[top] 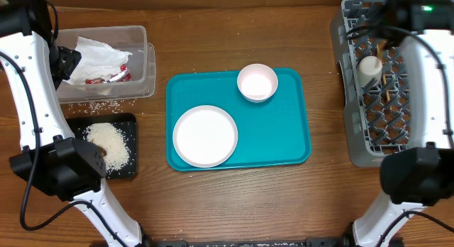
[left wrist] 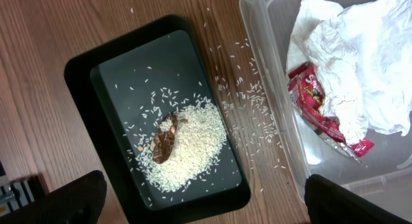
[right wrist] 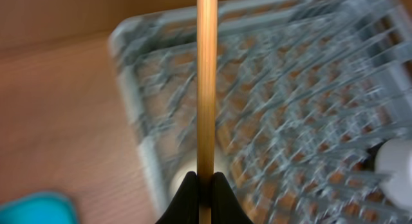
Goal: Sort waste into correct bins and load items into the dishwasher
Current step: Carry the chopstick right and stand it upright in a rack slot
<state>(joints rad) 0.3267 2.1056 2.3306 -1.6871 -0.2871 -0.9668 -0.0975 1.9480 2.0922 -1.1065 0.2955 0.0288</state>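
Observation:
My right gripper [right wrist: 205, 179] is shut on a thin wooden chopstick [right wrist: 206, 76] and holds it above the light-grey dish rack [top: 355, 144], whose lattice [right wrist: 302, 89] looks blurred. A small white cup [top: 369, 66] stands in the rack. The white plate [top: 205, 135] and white bowl [top: 257, 81] sit on the teal tray [top: 284, 133]. My left gripper [left wrist: 206, 182] is open and empty, over the black tray [left wrist: 84, 76] and the clear tub [left wrist: 257, 31]. Rice [left wrist: 193, 147] and a brown scrap [left wrist: 164, 141] lie in the black tray. The napkin [left wrist: 367, 63] and red sauce packet [left wrist: 315, 102] lie in the tub. No grey dish shows.
Loose rice grains [left wrist: 251, 102] lie on the wooden table between the black tray and the tub. In the overhead view the left arm [top: 32, 98] runs down the left edge and the right arm [top: 433, 98] crosses over the rack.

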